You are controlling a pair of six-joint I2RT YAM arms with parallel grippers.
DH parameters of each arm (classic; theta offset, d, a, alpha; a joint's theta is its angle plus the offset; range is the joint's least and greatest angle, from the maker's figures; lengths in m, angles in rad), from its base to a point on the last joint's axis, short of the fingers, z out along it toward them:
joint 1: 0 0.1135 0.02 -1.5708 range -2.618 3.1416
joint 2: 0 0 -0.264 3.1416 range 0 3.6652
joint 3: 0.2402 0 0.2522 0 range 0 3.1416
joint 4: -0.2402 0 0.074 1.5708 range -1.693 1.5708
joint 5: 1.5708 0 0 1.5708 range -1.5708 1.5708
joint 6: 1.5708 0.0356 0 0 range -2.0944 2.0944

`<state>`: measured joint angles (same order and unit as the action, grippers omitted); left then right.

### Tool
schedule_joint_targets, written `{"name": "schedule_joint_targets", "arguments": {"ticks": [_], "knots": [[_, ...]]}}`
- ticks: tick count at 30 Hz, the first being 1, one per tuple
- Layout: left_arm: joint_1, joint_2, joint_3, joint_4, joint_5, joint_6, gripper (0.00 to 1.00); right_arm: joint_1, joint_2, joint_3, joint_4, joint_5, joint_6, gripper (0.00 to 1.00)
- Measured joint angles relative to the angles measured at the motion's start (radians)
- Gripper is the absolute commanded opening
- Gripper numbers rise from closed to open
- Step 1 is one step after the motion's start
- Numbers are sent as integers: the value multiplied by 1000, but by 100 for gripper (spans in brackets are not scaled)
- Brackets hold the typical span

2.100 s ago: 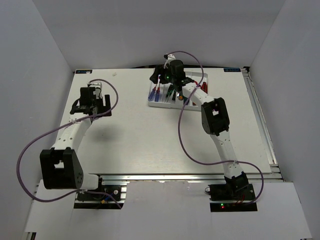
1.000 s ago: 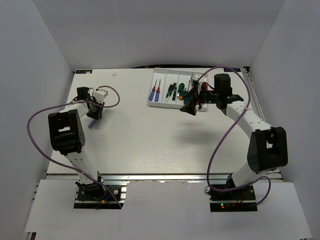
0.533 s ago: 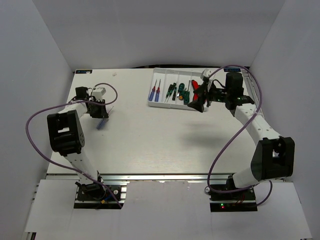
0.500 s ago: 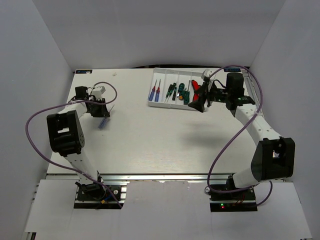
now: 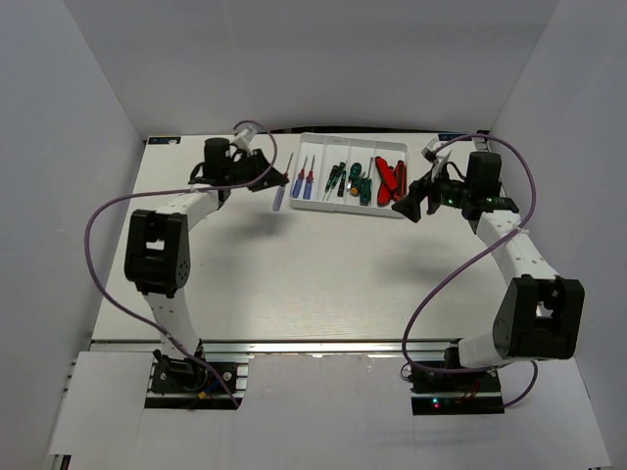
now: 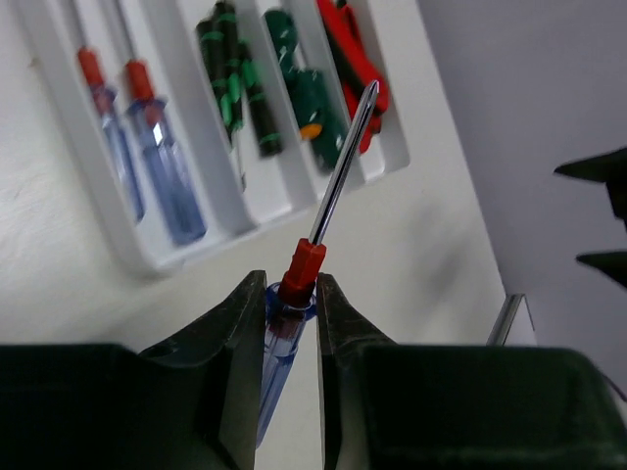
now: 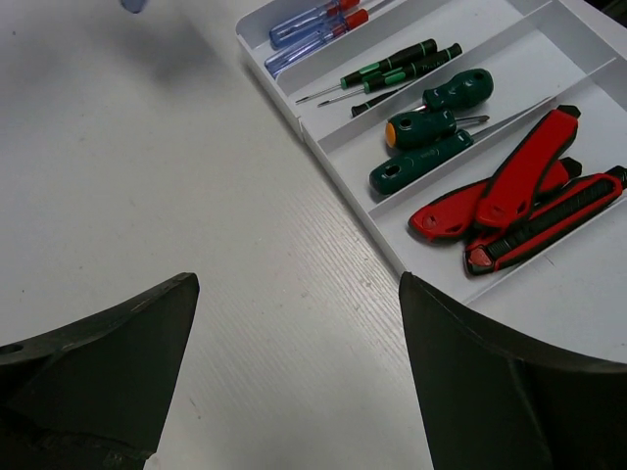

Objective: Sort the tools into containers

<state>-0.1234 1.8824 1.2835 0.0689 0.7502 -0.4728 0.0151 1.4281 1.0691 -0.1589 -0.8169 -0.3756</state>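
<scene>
My left gripper (image 5: 272, 179) hangs in the air just left of the white tray (image 5: 338, 207), shut on a small blue-handled screwdriver (image 6: 305, 262) with a red collar. Its shaft points toward the tray (image 6: 127, 257). The compartments hold two blue screwdrivers (image 5: 302, 178), thin green-and-black screwdrivers (image 5: 335, 178), thick green screwdrivers (image 5: 361, 184) and red utility knives (image 5: 390, 176). My right gripper (image 5: 409, 204) stands open and holds nothing, at the tray's near right corner. In the right wrist view its fingers frame bare table, with the tray (image 7: 338, 157) and the knives (image 7: 519, 191) beyond my right gripper (image 7: 299, 284).
Purple cables loop from both arms over the table (image 5: 294, 274). Grey walls close in the left, back and right sides. A metal rail (image 5: 519, 264) runs along the table's right edge.
My left arm has swung from the table's far left across to the tray's left side, carrying the blue screwdriver. My right gripper has drawn back to the right, off the tray, still open.
</scene>
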Motion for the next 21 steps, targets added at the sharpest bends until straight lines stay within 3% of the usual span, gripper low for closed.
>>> {"name": "schedule_joint_targets", "arguments": {"ticks": [7, 16, 20, 21], "knots": [[-98, 279, 334, 95, -50, -180, 0, -39, -60, -41, -11, 12, 3, 89], [-137, 533, 638, 27, -197, -251, 0, -72, -85, -77, -27, 29, 2, 89], [-144, 570, 685, -40, -259, -242, 10, -75, -87, -83, -27, 29, 3, 89], [-145, 570, 685, -59, -272, -239, 18, -75, -87, -83, -27, 29, 3, 89]]}}
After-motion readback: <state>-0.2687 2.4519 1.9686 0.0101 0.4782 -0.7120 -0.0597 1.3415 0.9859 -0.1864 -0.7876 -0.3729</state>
